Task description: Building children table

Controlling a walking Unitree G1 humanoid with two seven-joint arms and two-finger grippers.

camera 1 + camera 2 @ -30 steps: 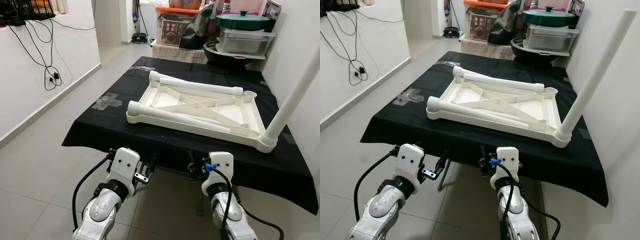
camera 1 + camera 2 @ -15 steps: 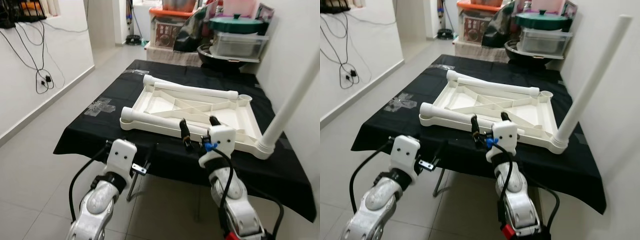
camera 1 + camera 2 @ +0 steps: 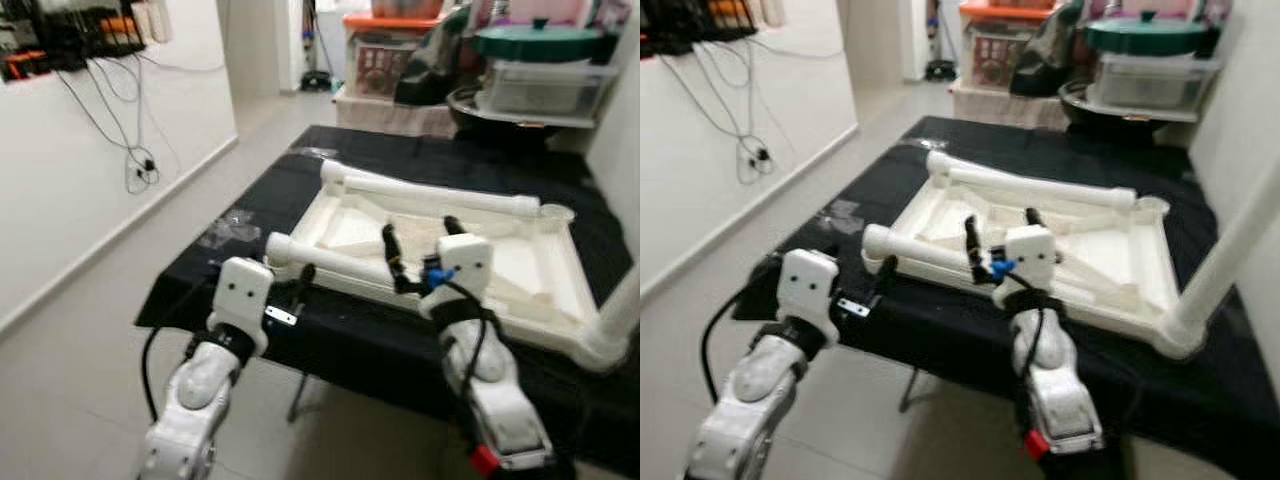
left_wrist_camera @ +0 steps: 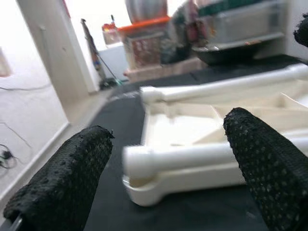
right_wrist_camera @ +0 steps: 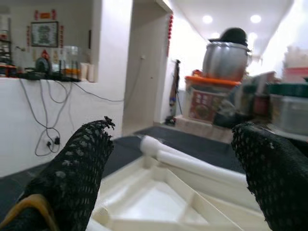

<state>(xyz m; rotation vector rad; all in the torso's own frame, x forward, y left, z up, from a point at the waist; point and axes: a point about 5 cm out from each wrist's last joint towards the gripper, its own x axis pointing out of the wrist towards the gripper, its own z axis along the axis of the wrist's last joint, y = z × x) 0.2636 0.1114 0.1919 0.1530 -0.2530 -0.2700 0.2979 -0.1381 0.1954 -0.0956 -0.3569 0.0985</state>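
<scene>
A white plastic table top (image 3: 520, 270) lies upside down on the black-covered table (image 3: 330, 340). One loose white leg (image 3: 320, 258) lies along its near side and another (image 3: 430, 190) along its far side. A third leg (image 3: 625, 310) stands upright in the near right corner socket. My right gripper (image 3: 418, 240) hovers open over the middle of the top, and its wrist view looks between the fingers (image 5: 72, 178) at the far leg (image 5: 192, 163). My left gripper (image 3: 295, 285) is open at the table's front edge, facing the near leg's end (image 4: 139, 161).
Storage boxes (image 3: 385, 50) and a green-lidded pot (image 3: 540, 40) are stacked behind the table. A white wall with hanging cables (image 3: 130, 140) runs along the left, with tiled floor between. A tape patch (image 3: 230, 230) marks the cloth's left corner. Another wall stands close on the right.
My right gripper has risen from the table's front edge to above the white top. The left gripper has lifted to the table edge. The camera has shifted and blurred.
</scene>
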